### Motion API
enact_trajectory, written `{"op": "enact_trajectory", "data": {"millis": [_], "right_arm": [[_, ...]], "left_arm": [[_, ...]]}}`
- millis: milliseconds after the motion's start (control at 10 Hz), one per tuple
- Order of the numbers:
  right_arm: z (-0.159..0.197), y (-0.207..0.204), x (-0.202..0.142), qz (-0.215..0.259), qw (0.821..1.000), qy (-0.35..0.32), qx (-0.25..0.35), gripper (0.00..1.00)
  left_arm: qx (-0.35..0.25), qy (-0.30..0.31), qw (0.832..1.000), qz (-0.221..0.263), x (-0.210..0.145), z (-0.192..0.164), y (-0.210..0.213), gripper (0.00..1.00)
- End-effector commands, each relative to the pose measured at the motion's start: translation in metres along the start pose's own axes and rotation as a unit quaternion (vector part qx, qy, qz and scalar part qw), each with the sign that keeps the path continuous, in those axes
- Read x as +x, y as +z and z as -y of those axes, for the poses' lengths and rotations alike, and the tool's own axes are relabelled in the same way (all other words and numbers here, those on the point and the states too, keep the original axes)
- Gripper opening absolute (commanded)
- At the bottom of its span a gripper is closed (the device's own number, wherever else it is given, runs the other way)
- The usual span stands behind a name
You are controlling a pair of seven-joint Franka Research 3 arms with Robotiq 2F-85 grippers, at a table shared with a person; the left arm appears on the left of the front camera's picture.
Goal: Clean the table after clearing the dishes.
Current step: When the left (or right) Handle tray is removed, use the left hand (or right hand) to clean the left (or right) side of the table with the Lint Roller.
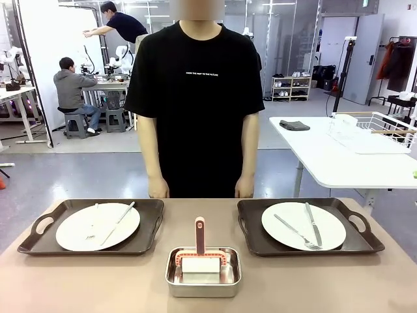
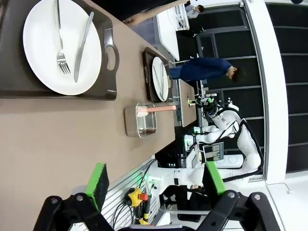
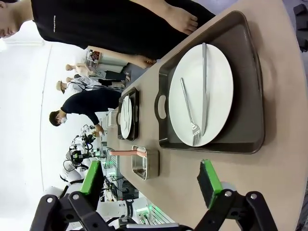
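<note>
Two sets of dishes sit on the tan table [image 1: 98, 280]. At the left a white plate [image 1: 98, 226] with fork and knife lies on a dark brown tray [image 1: 39, 238]; the same plate [image 2: 61, 44] appears in the left wrist view. At the right a second white plate [image 1: 303, 225] with cutlery lies on its tray [image 1: 365, 235], also the plate [image 3: 201, 95] in the right wrist view. My left gripper [image 2: 156, 180] hangs open above the table's near edge. My right gripper [image 3: 149, 175] is open too, holding nothing.
A small steel pan [image 1: 203, 272] with a pink-handled scraper [image 1: 200, 236] stands at the front middle between the trays. A person in a black shirt [image 1: 194, 85] stands at the far edge, hands down. A white table [image 1: 326, 156] stands behind at the right.
</note>
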State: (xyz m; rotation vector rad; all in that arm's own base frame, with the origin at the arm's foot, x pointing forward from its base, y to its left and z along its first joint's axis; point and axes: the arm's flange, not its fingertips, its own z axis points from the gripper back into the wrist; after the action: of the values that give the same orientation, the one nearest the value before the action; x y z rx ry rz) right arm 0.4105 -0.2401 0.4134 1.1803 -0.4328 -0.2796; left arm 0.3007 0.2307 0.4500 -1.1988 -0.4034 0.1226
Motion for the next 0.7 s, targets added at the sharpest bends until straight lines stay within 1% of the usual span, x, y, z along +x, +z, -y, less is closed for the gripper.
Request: {"op": "enact_trajectory", "data": {"millis": [0,200,400,600], "right_arm": [[0.014,0.019,-0.009,0.009,1.000,0.005,0.014,1.00],[0.023,0.032,-0.017,-0.002,1.000,0.004,0.012,1.00],[0.028,0.034,-0.018,-0.001,1.000,-0.001,0.019,1.00],[0.032,0.032,-0.017,0.001,1.000,-0.008,0.014,1.00]], "left_arm": [[0.019,0.017,1.000,0.008,-0.002,0.006,0.012,1.00],[0.029,0.021,0.999,0.006,-0.007,0.006,0.024,1.00],[0.034,0.023,0.999,0.004,-0.006,0.007,0.031,1.00],[0.041,0.024,0.999,0.005,-0.005,0.005,0.029,1.00]]}}
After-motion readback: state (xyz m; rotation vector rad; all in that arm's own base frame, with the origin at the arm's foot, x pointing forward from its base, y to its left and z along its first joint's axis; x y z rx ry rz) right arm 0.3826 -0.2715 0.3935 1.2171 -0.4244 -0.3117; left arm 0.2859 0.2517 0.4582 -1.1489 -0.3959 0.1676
